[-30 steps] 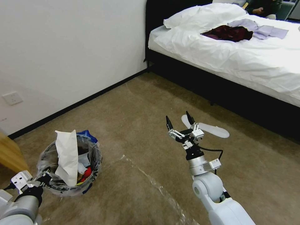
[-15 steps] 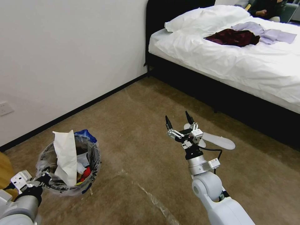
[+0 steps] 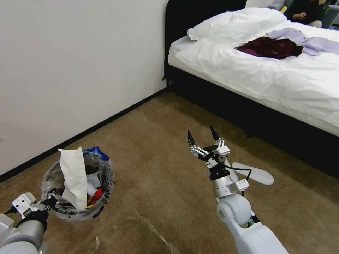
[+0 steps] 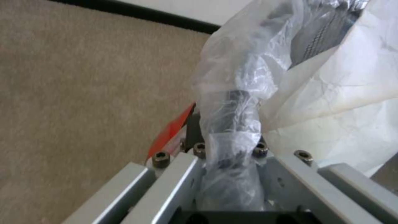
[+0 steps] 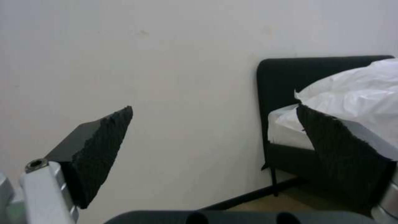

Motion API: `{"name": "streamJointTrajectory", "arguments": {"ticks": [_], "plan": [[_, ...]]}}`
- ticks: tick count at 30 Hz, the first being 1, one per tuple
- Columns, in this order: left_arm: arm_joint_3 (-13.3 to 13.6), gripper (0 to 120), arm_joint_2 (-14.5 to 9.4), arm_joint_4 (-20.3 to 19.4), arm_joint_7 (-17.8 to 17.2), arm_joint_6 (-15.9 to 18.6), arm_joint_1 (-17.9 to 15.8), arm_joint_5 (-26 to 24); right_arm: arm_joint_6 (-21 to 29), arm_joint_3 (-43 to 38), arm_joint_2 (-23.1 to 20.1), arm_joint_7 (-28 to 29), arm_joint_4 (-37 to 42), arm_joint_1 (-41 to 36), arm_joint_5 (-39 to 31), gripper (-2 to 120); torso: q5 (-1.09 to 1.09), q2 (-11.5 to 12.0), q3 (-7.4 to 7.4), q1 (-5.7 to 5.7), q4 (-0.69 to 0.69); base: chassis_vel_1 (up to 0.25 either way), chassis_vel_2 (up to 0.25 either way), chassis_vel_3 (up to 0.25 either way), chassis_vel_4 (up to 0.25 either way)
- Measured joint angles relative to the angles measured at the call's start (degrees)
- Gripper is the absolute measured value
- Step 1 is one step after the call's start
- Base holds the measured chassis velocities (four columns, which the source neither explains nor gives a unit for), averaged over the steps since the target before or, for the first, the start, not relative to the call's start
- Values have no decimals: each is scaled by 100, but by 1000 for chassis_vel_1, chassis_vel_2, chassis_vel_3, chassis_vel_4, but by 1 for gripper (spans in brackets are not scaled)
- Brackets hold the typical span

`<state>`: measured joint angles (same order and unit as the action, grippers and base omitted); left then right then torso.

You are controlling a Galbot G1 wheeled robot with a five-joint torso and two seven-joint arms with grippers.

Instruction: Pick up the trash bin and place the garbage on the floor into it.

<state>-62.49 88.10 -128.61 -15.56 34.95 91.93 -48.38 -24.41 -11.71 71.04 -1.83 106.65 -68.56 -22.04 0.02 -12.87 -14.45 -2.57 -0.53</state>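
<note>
The trash bin (image 3: 78,187) hangs at my lower left, lined with crinkled clear plastic. A tall white paper (image 3: 74,173) and a red wrapper (image 3: 98,194) stick out of it. My left gripper (image 3: 49,203) is shut on its near rim. In the left wrist view the fingers of the left gripper (image 4: 226,146) clamp the plastic-covered rim (image 4: 237,102), beside white paper (image 4: 352,102). My right gripper (image 3: 201,135) is held up open over the floor (image 3: 152,141) with nothing between its fingers, and faces the wall in its own view (image 5: 213,118). A flat white insole-shaped piece (image 3: 255,173) lies on the carpet right of it.
A bed (image 3: 268,70) with a white duvet, a dark red garment (image 3: 270,46) and a black frame (image 3: 254,116) fills the right. A white wall (image 3: 77,63) with black skirting runs along the left. A shiny tape line (image 3: 155,231) crosses the carpet in front.
The whole head view has shifted: the bed and the white piece sit farther right and lower, and the wall socket has left the picture. Both arms keep their pose.
</note>
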Motion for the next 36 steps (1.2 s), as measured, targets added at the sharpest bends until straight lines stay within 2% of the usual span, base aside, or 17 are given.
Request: {"name": "streamJointTrajectory", "arguments": {"ticks": [21, 36], "plan": [[18, 1, -40, -107, 16, -6, 110, -17, -62, -102, 47, 16, 126, -239, 139, 100, -2, 0, 1, 1, 0, -23, 19, 18, -20], [-3, 1, -140, -124, -7, 12, 84, -204, 197, -165, 39, 299, 165, -342, 360, 100, -2, 0, 1, 1, 0, 0, 0, 0, 0]]}}
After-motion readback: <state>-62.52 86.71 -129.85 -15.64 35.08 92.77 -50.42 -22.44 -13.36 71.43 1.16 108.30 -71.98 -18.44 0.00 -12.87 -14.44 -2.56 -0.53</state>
